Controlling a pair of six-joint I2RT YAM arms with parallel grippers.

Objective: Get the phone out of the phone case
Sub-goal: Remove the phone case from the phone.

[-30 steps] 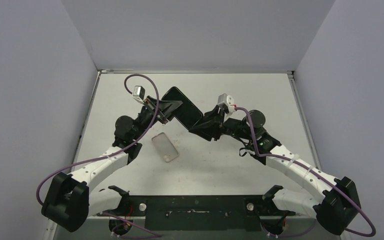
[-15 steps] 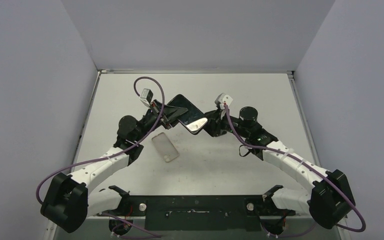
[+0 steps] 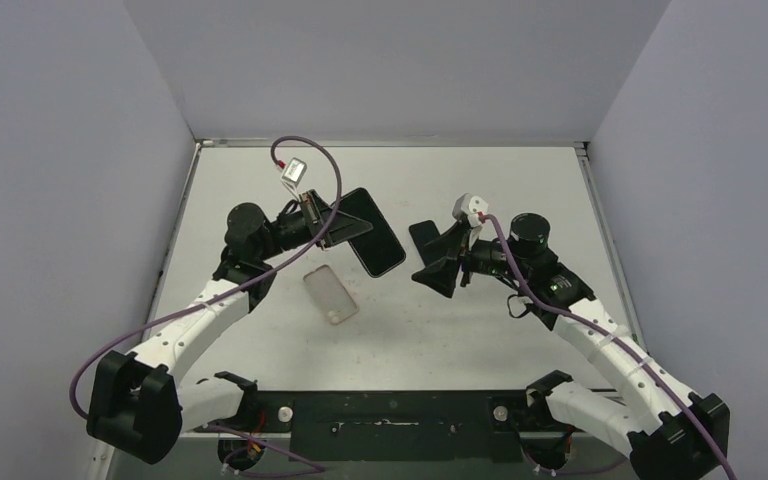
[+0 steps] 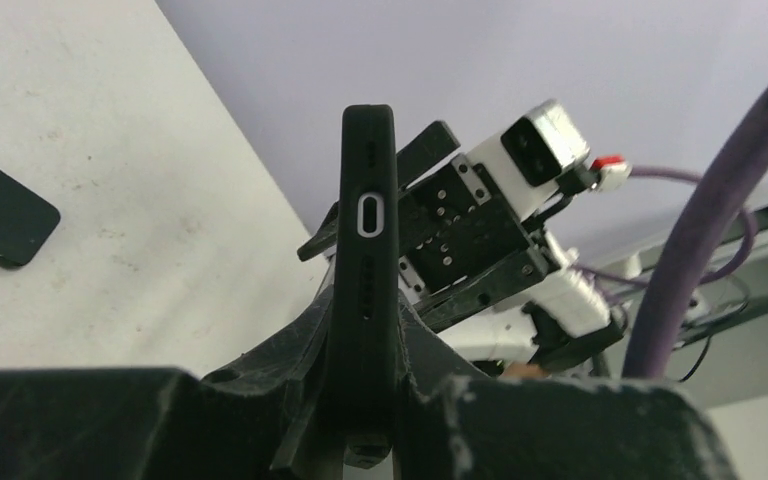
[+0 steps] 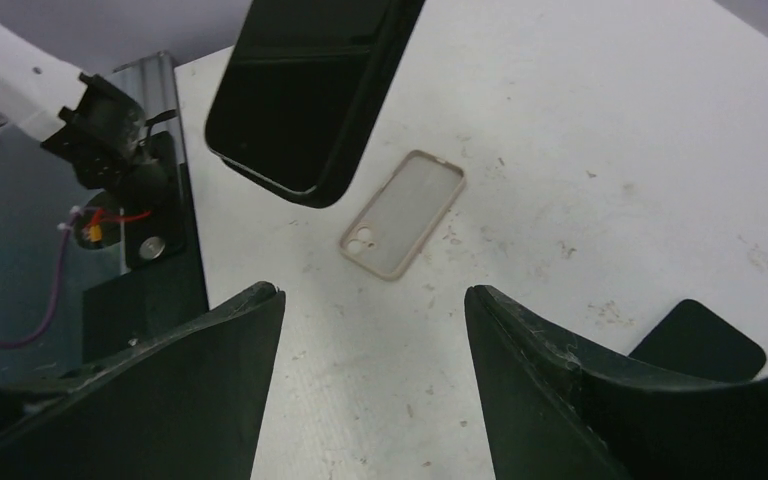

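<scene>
Black phone (image 3: 374,234), its edge wrapped in a matte black case (image 4: 368,250), hangs tilted above the white worktop (image 3: 480,180). The left hand (image 3: 343,226) is clamped tight on one end of it. The right hand (image 3: 425,256) gapes wide and empty near the phone's other end, not touching it. A translucent beige case (image 3: 330,293) lies flat on the worktop below.

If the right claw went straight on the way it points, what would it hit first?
Probably the black phone in the left gripper; depth is unclear, so the right gripper could slip beneath it instead.
</scene>
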